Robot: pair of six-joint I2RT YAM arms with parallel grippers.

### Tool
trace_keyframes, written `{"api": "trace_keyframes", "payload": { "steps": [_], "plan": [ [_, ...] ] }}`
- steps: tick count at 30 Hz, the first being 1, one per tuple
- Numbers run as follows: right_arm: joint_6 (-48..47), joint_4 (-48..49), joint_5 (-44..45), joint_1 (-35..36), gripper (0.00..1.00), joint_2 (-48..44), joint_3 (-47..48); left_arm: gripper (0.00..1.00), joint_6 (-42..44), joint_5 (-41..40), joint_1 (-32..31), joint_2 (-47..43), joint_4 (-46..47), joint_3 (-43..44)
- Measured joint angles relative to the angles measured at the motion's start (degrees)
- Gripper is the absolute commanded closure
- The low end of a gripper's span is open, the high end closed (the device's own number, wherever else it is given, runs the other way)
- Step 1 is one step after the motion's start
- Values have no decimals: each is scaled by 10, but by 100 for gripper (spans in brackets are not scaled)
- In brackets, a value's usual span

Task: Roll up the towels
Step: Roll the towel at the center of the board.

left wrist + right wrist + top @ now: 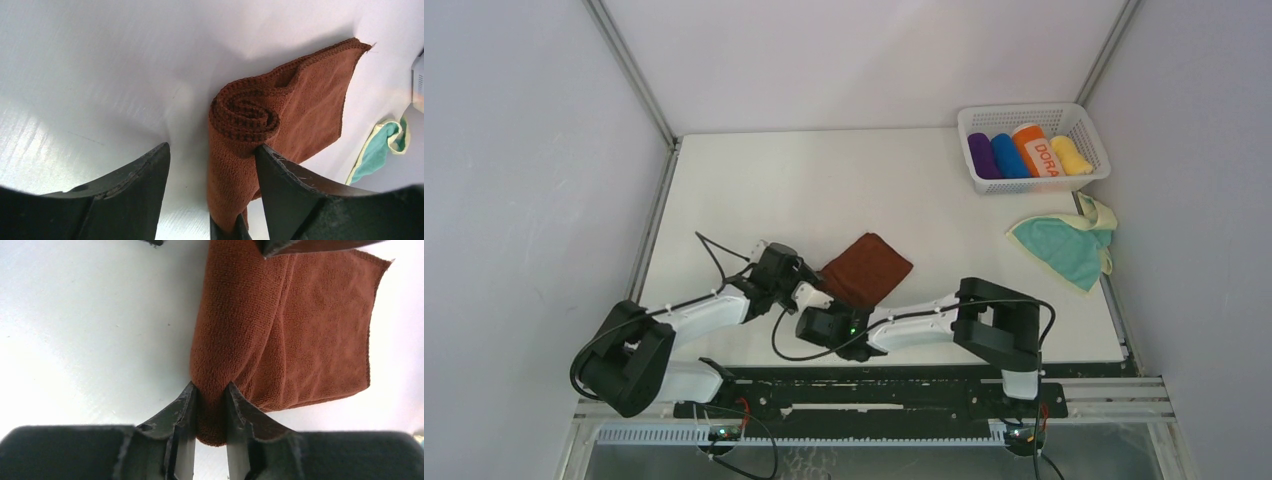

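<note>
Rust-brown towel (867, 267) on the bench (774, 190), mid-width and towards the near edge, partly rolled. From above, only a flat diamond, rolled edge hidden under the arms. Spiral end of the roll visible in the left wrist view alone; smooth length of the roll in the right wrist view alone, long axis running from one wrist to the other, flat remainder spread to one side. Right jaws clamped on one end of the roll; left jaws apart, astride the spiral end. Teal towel (1064, 245) crumpled well apart at the bench's right edge, near the white basket (1039, 184).
</note>
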Motion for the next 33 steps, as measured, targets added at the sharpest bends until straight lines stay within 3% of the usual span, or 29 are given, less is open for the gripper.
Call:
{"api": "trace_keyframes", "payload": {
  "steps": [5,9,15,21,26,33],
  "plan": [
    [3,6,-99,-41,92,-42,-22,16,0,0,-1,-1,-6,7],
    [12,27,-259,-110,98,-89,-54,11,0,-3,-2,-25,-24,3],
    [65,103,-536,-231,100,-113,-106,7,6,-29,-2,-152,-82,-39],
    [162,219,-754,-306,100,-92,-163,6,24,-34,-2,-276,-66,-85],
    [266,352,-875,-354,97,-39,-210,8,26,-9,-3,-297,-25,-123],
    [389,518,-953,-393,96,24,-254,14,26,25,-19,-226,26,-123]
  ]
}}
